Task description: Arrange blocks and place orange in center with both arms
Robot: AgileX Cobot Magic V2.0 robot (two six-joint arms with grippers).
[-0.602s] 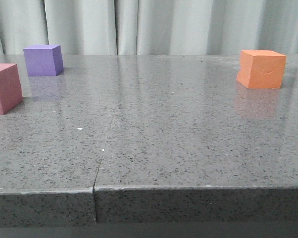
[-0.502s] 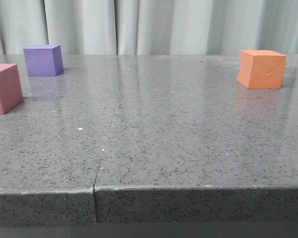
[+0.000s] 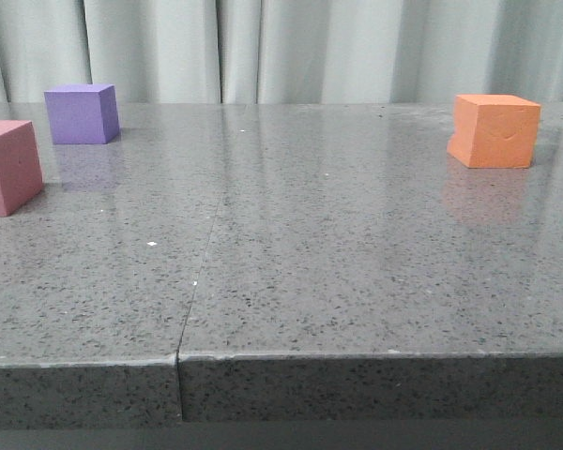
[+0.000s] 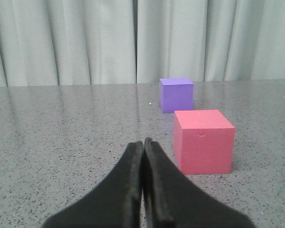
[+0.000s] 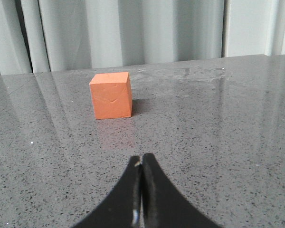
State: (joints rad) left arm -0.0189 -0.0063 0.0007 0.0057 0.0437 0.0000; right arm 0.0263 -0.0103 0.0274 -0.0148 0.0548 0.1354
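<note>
With both arms held back and their jaws pressed together, I saw the orange cube (image 3: 494,130) alone on the surface (image 3: 291,244), well apart from the purple cube (image 3: 81,113) and pink-red cube (image 3: 8,166) beside it.

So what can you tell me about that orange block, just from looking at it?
The orange block is a matte cube that looks like soft foam, with a flat, smooth face turned toward the cameras. It sits flat and upright on the speckled grey table, far on the robot's right side, casting a faint reflection on the glossy top. Nothing touches it: the right gripper is shut and well short of it, and the other blocks are far away.
</note>
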